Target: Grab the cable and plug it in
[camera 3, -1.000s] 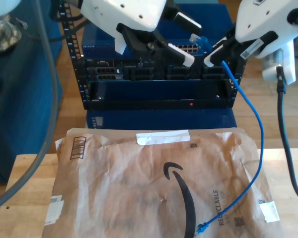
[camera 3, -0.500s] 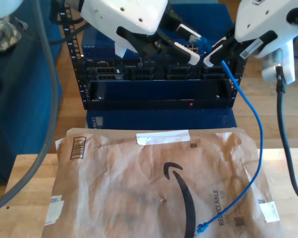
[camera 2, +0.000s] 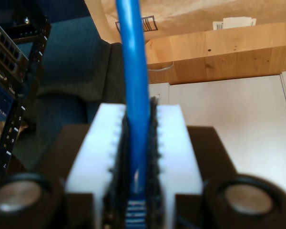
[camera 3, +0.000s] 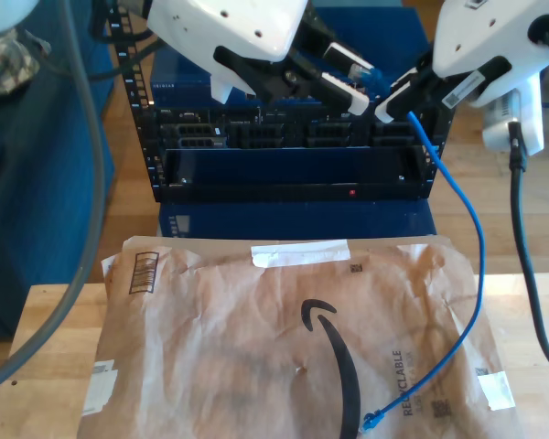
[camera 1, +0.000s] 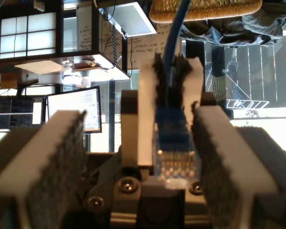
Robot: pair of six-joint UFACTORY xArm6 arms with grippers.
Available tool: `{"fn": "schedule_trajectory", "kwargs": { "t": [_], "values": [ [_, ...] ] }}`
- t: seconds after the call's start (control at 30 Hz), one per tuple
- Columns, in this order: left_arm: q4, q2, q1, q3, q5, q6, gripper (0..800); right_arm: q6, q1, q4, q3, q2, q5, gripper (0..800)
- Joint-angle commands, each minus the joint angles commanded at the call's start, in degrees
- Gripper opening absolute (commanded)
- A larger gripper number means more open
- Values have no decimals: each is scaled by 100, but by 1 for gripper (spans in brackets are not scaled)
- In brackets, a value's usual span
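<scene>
Cable (camera 3: 476,274) over paper mailer (camera 3: 284,338), wood table (camera 3: 46,320).

Counts at the rack

There were two grippers (camera 3: 346,80) (camera 3: 398,102), one blue cable (camera 3: 476,247) with two plugs (camera 3: 372,421) (camera 1: 174,150), one rack (camera 3: 293,146), one brown mailer (camera 3: 293,347) and one table (camera 3: 46,320) in the exterior view.

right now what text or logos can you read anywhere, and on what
"RECYCLABLE": printed on the brown paper mailer, near the exterior view's lower right.
Smile-arrow logo, no words: middle of the mailer.
Barcode label and small white stickers on the mailer: too small to read.
Labels on the rack equipment: blurred, unreadable.
</scene>
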Motion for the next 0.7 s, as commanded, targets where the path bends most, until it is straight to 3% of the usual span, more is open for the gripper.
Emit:
{"fn": "schedule_trajectory", "kwargs": {
  "t": [0.13,0.7],
  "values": [
    [9,0,35,-9,-9,26,260,0,0,0,9,0,0,30],
    [-255,-9,88,-18,-9,193,259,0,0,105,26,9,0,30]
  ]
}}
